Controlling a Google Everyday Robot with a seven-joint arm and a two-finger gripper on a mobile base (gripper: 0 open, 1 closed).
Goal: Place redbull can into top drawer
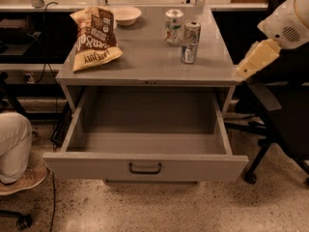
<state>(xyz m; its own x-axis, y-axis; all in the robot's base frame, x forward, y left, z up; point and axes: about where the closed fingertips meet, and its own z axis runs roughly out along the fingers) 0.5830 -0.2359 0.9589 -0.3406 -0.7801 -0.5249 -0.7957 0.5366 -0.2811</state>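
Observation:
The redbull can [190, 41] stands upright on the grey cabinet top [145, 62], right of centre and just in front of a shorter silver-and-green can [174, 26]. The top drawer [145, 166] is pulled wide open toward me and nothing lies inside it. A small dark bar handle [145, 168] sits on its front panel. My gripper [247, 67] is the cream end of the arm at the right. It hangs in the air just off the cabinet top's right edge, right of the redbull can and a little lower in the view, apart from it, and holds nothing that shows.
A chip bag [95, 37] lies on the left of the cabinet top, and a white bowl [126, 15] stands at the back. A black office chair [282, 124] stands to the right of the drawer. A person's leg and shoe [17, 153] are at the left. Desks run behind.

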